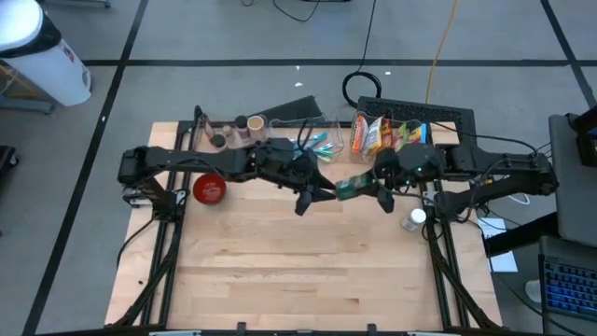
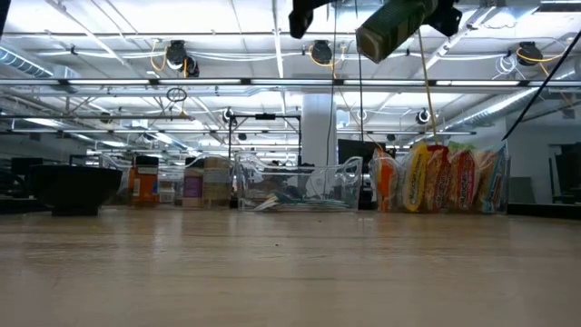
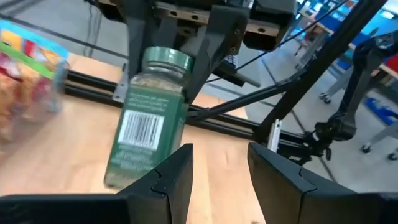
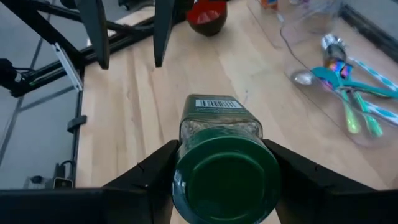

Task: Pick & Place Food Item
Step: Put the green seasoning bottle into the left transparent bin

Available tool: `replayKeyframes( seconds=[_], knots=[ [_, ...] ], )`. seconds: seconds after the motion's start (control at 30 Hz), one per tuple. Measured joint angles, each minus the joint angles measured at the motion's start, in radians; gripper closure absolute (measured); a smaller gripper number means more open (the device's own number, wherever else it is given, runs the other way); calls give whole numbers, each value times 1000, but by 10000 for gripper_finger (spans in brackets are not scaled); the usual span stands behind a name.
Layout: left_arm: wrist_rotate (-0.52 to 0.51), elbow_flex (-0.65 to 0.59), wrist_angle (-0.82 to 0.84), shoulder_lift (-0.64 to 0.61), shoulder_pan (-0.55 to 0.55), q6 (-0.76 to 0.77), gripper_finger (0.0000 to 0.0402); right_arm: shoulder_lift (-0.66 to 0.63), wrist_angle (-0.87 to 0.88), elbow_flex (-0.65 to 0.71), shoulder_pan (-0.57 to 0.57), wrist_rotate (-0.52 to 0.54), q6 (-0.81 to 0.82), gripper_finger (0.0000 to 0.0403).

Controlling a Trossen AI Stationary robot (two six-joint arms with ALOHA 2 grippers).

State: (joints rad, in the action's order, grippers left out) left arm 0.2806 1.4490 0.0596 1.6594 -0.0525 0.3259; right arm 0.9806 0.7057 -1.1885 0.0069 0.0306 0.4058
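Observation:
A green-lidded spice jar with a barcode label is held in the air over the table's middle by my right gripper, which is shut on it. The low view shows the jar high above the tabletop, tilted. My left gripper is open and empty, just to the left of the jar's bottom end. In the left wrist view its fingers point at the jar without touching it. In the right wrist view the left gripper's fingers stand beyond the jar. My right gripper pinches the jar at its lid end between its two fingers, one on each side of the green lid. The fingers come roughly level from the table's right side, along the jar. The jar is lifted clear, its bottom end pointing toward the left gripper.
A red bowl stands at the left. At the back are small jars, a clear container with utensils and snack bags. A small white-topped jar stands at the right. The near half of the table is bare wood.

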Motion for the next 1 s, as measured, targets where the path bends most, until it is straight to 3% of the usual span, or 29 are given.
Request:
replayKeyframes(
  seconds=[0.27, 0.7, 0.87, 1.0],
  knots=[
    [-28, 0, -29, 24, 0, 14, 221, 66, -102, 0, 0, -91, 0, 210],
    [-34, 0, 37, 24, -4, 36, 150, 90, -263, 0, 0, -114, -7, 210],
    [25, 0, 53, 24, -4, 44, 153, 90, -297, 0, 0, -114, -7, 210],
    [36, 0, 48, 24, -4, 38, 184, 90, -298, 0, 0, -118, -7, 210]
  ],
)
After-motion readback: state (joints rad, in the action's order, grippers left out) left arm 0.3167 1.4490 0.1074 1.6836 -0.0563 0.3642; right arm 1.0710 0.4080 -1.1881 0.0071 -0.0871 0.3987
